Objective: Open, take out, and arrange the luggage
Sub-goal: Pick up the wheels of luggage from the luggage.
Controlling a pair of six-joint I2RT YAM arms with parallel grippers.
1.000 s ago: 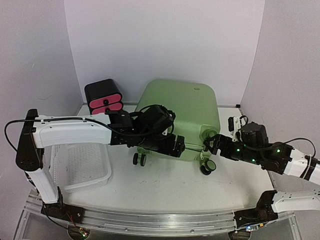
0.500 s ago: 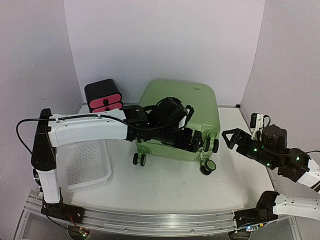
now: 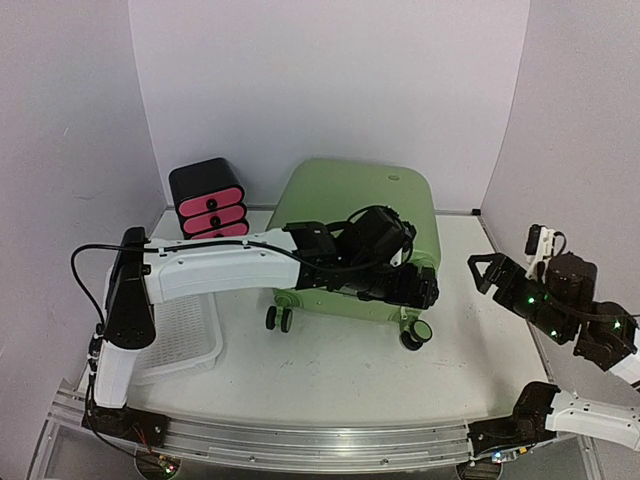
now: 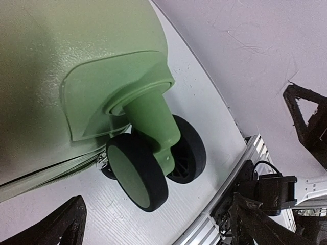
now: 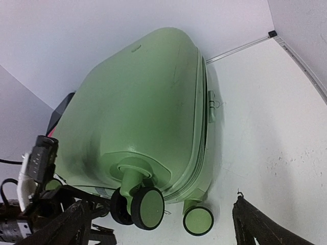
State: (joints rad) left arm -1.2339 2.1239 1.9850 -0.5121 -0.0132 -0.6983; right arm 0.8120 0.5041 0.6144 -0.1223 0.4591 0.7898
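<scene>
Closest in, lower left of the top view, the white basket (image 3: 185, 335) sits on the bench (image 3: 330, 370). Over at middle right, the right pincer (image 3: 480, 273) hangs wide open with nothing in it, well apart from the luggage (image 3: 350, 195). The left pincer (image 3: 424, 292) is spread wide and empty too, right by the black double wheel (image 4: 148, 168) at the case's near right corner. The green luggage lies zipped shut at centre frame, and the black drawer box (image 3: 208, 197) is near its far left corner.

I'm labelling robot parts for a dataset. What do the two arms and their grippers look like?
Both arms have white shells with black joints. The left arm carries a thin black cable; the right arm shows small green lights. The left gripper and right gripper have black, angular fingers.
</scene>
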